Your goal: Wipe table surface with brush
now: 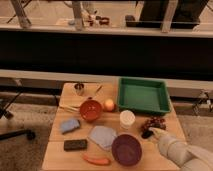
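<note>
The light tan wooden table surface (165, 145) carries many small items. A small black shape (146, 134) is just in front of the grape bunch (155, 122) on the right side; it is a finger of my right gripper. My gripper (152, 132) reaches in from the bottom right on a white arm. Its tip is right beside the grapes, and I cannot tell whether it touches them.
A green tray (143, 95) stands at the back right. Left of the gripper are a white cup (127, 119), a maroon bowl (126, 149), a pale cloth (102, 136), a carrot (97, 160), a black block (75, 144), a blue-grey sponge (70, 125), a red bowl (91, 110), an orange fruit (109, 104) and a metal cup (79, 89).
</note>
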Robot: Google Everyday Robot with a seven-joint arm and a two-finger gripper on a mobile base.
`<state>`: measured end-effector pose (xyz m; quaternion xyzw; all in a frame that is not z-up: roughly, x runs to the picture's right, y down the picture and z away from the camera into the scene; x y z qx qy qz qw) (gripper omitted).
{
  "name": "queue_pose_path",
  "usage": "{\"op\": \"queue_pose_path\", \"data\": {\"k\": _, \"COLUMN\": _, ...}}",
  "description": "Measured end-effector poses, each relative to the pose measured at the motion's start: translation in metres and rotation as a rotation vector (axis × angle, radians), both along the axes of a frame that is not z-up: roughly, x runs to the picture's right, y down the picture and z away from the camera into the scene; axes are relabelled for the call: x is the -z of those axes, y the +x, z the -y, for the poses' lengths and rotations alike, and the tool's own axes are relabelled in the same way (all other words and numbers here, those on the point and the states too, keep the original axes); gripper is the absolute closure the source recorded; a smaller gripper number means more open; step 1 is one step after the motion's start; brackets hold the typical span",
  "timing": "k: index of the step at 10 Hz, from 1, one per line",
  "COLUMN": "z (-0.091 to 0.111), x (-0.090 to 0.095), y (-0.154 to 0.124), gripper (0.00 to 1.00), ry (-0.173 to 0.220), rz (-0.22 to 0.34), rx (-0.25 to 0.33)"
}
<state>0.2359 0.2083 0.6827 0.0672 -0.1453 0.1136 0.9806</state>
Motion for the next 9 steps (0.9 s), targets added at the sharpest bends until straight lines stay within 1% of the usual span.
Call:
{"op": "queue_pose_path", "data": {"k": 3, "z": -0.004, "x": -0.005, "y": 0.010, "gripper": 1.00, "ry": -0.018, "rz": -0.007, "rx": -0.014}}
{"op": "queue_pose_path", "data": {"k": 9, "z": -0.015, "x": 0.009, "y": 0.031, "gripper": 1.00, "ry": -0.012, "rz": 0.023, "rx": -0.059}}
